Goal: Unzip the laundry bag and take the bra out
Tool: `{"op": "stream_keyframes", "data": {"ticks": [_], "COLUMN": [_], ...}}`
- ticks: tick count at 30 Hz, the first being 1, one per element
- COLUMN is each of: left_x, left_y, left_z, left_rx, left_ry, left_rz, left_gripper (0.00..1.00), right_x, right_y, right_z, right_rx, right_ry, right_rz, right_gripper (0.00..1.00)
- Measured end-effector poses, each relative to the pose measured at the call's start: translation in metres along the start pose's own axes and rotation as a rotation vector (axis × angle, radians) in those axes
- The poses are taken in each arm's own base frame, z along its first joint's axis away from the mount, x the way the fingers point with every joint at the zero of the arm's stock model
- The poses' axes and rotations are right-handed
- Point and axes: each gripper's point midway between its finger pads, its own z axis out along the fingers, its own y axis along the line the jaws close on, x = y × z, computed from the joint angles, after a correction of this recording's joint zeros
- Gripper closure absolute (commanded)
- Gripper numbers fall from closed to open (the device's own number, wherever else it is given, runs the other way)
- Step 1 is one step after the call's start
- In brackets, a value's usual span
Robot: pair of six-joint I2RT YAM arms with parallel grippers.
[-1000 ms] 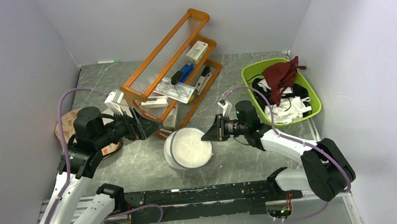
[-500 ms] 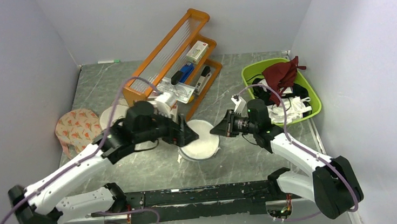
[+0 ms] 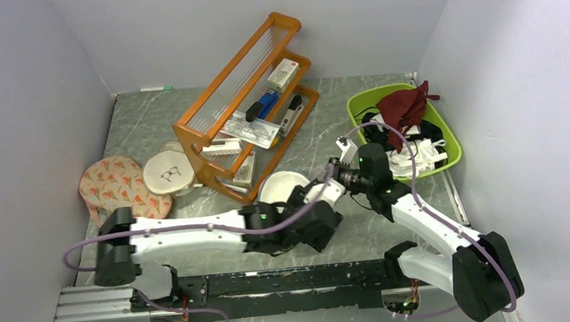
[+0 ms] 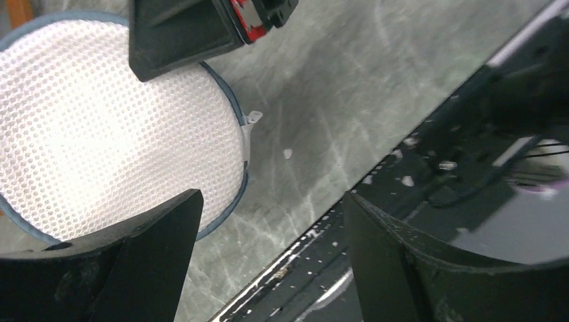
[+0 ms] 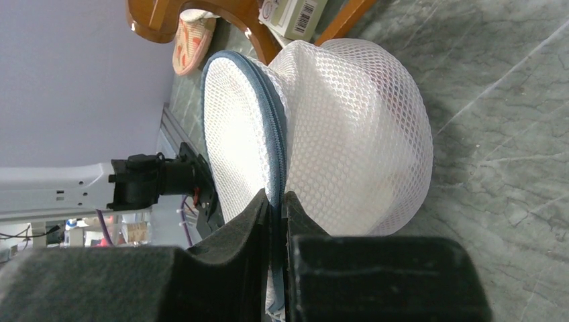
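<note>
- orange rack (image 3: 240, 106) — stands just behind the bag and hems in its far side; the green basket (image 3: 352, 111) of clothes sits apart on the right.
- laundry bag (image 5: 349, 127) — rests front centre and its rim looks zipped shut; the bra is not visible, presumably inside.
- right gripper (image 5: 276, 198) — pressed together on the zipper rim, likely anchoring the bag.
- left gripper (image 4: 272, 201) — spread wide beside the bag, holding nothing.
- zipper pull (image 4: 252, 119) — juts from the rim, ungrasped.

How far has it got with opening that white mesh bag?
Early on. Done: the right claw is clamped on the laundry bag at its zipper. In hand: the left claw hangs open beside what looks like the zipper pull. Left: the zipper looks shut, and no bra shows.
</note>
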Motion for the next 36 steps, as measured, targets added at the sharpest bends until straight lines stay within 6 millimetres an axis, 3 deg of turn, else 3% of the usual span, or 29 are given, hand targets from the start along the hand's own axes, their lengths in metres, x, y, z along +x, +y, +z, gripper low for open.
{"op": "stream_keyframes", "data": {"ticks": [5, 10, 18, 24, 26, 28, 31, 32, 36], "left_x": [0.027, 0.041, 0.037, 0.035, 0.035, 0.034, 0.034, 0.034, 0.032], "left_y": [0.001, 0.016, 0.025, 0.024, 0.024, 0.025, 0.029, 0.032, 0.046], "left_z": [0.032, 0.048, 0.048, 0.05, 0.049, 0.048, 0.042, 0.04, 0.033], "left_rx": [-0.181, -0.324, -0.383, -0.377, -0.369, -0.352, -0.315, -0.301, -0.253], "left_ry": [0.084, 0.126, 0.107, 0.097, 0.092, 0.09, 0.087, 0.087, 0.078], "left_rz": [0.115, 0.187, 0.205, 0.187, 0.177, 0.159, 0.123, 0.107, 0.028], "left_gripper": [0.22, 0.27, 0.4, 0.57, 0.62, 0.74, 0.81, 0.88, 0.93], "right_x": [0.003, 0.005, 0.007, 0.009, 0.01, 0.011, 0.011, 0.01, 0.009], "right_y": [0.002, 0.004, 0.005, 0.004, 0.002, 0.001, 0.0, 0.0, 0.001], "right_z": [-0.004, -0.005, -0.008, -0.009, -0.009, -0.009, -0.009, -0.01, -0.011], "right_rx": [-0.011, -0.02, -0.027, -0.025, -0.022, -0.018, -0.017, -0.018, -0.024], "right_ry": [-0.005, -0.003, -0.007, -0.002, 0.001, 0.004, 0.004, 0.003, -0.005], "right_rz": [0.0, 0.0, -0.006, -0.021, -0.032, -0.046, -0.063, -0.069, -0.107], "right_gripper": [0.92, 0.92, 0.92, 0.89, 0.85, 0.79, 0.68, 0.67, 0.6]}}
